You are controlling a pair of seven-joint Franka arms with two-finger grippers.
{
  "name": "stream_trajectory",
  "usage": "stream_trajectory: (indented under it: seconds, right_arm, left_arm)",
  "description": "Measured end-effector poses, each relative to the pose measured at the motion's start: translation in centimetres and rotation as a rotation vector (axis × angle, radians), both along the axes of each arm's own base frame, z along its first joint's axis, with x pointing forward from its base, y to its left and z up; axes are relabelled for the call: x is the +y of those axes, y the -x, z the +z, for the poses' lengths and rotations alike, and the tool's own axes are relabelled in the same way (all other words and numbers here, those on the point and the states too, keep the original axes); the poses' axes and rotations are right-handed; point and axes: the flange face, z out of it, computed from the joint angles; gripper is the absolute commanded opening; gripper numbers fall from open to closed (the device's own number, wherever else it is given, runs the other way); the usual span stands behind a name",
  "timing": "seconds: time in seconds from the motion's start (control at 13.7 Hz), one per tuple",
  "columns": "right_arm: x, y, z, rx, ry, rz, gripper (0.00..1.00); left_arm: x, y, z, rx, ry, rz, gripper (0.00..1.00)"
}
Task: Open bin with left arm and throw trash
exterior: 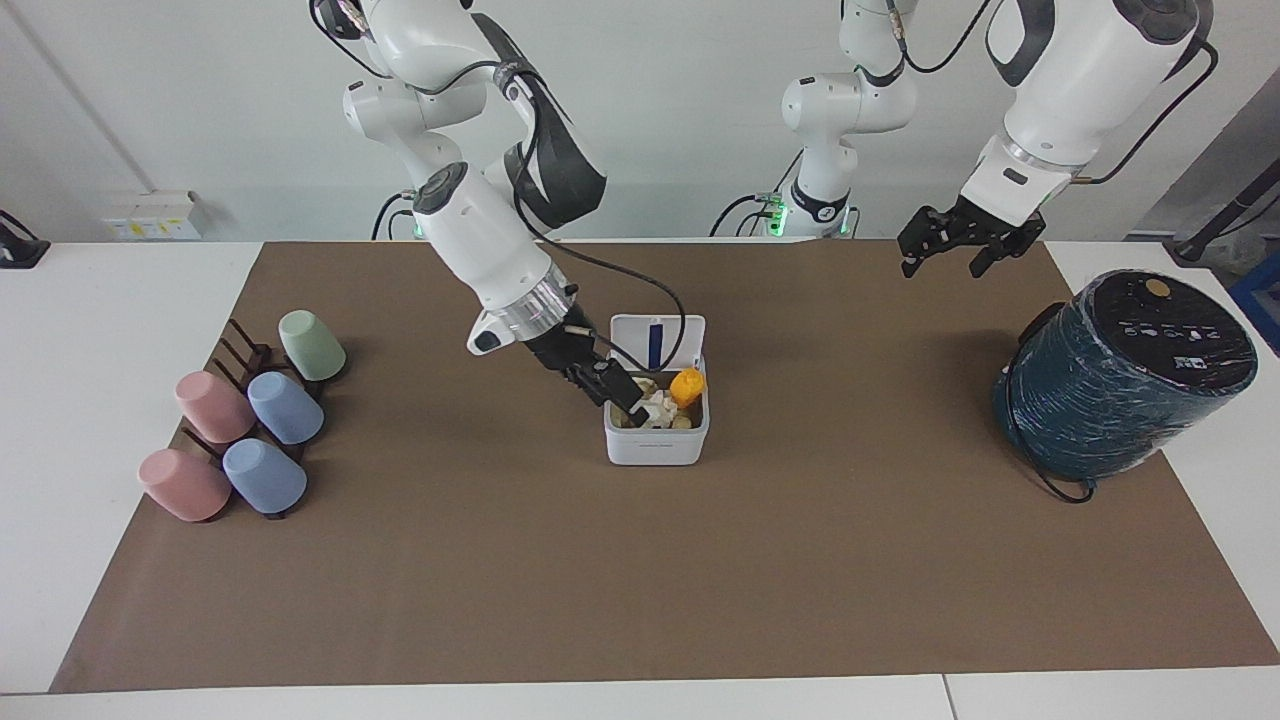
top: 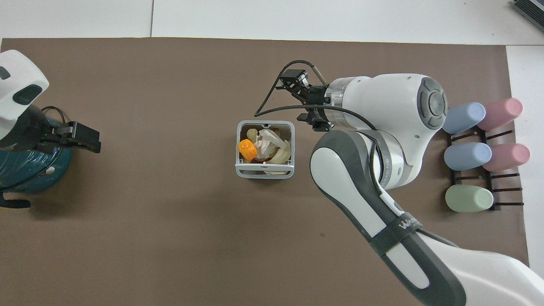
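Observation:
The white bin point(exterior: 655, 442) stands mid-mat with its lid point(exterior: 657, 340) tipped up and open. Inside lie the orange chunk point(exterior: 686, 385), the white tissue wad point(exterior: 657, 408) and pale bread pieces. The overhead view shows the bin point(top: 264, 173) with the orange chunk point(top: 247, 149), the tissue point(top: 266, 142) and the bread slice point(top: 282, 155). My right gripper point(exterior: 630, 403) is open and empty, just above the bin's edge at the right arm's end. My left gripper point(exterior: 943, 262) is open and empty. It waits raised near the teal cylinder, also in the overhead view point(top: 85, 142).
A big dark-teal wrapped cylinder point(exterior: 1125, 380) stands at the left arm's end of the mat, also in the overhead view point(top: 25, 174). Several pastel cups point(exterior: 250, 430) lie on a dark rack at the right arm's end, also seen from overhead point(top: 480, 153).

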Motion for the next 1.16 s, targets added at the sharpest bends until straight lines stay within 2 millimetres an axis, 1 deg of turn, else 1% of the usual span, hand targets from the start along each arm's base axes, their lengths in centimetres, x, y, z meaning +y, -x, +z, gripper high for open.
stream_trajectory:
  seconds: [0.15, 0.29, 0.44, 0.51, 0.66, 0.73, 0.95, 1.16]
  right_arm:
    - [-2.4, -0.9, -0.1, -0.075, 0.207, 0.082, 1.0]
    - [-4.8, -1.5, -0.4, -0.108, 0.388, 0.177, 1.0]
    - [-7.7, -2.0, 0.1, -0.113, 0.474, 0.257, 1.0]
    - [-9.7, -2.1, 0.8, -0.108, 0.507, 0.297, 1.0]
    - [-13.9, -1.8, 3.1, -0.085, 0.555, 0.362, 1.0]
    - [-15.7, -1.2, 4.6, -0.068, 0.57, 0.379, 1.0]
    - [-18.7, 1.5, 9.1, -0.015, 0.596, 0.423, 1.0]
    - [-21.6, 3.9, 12.9, 0.047, 0.61, 0.458, 1.0]
  left_arm:
    - [0.0, 0.0, 0.0, 0.0, 0.0, 0.001, 1.0]
    - [0.1, 0.0, 0.0, 0.0, 0.0, 0.002, 1.0]
    - [0.3, 0.0, 0.0, -0.001, 0.0, 0.005, 1.0]
    - [0.3, 0.0, 0.1, -0.003, 0.0, 0.006, 1.0]
    - [0.4, 0.1, 0.2, -0.007, 0.0, 0.007, 1.0]
    - [0.5, 0.1, 0.3, -0.01, 0.0, 0.01, 1.0]
    - [1.2, 0.1, 0.6, -0.019, 0.001, 0.022, 1.0]
    - [1.4, 0.1, 0.7, -0.019, 0.001, 0.025, 1.0]
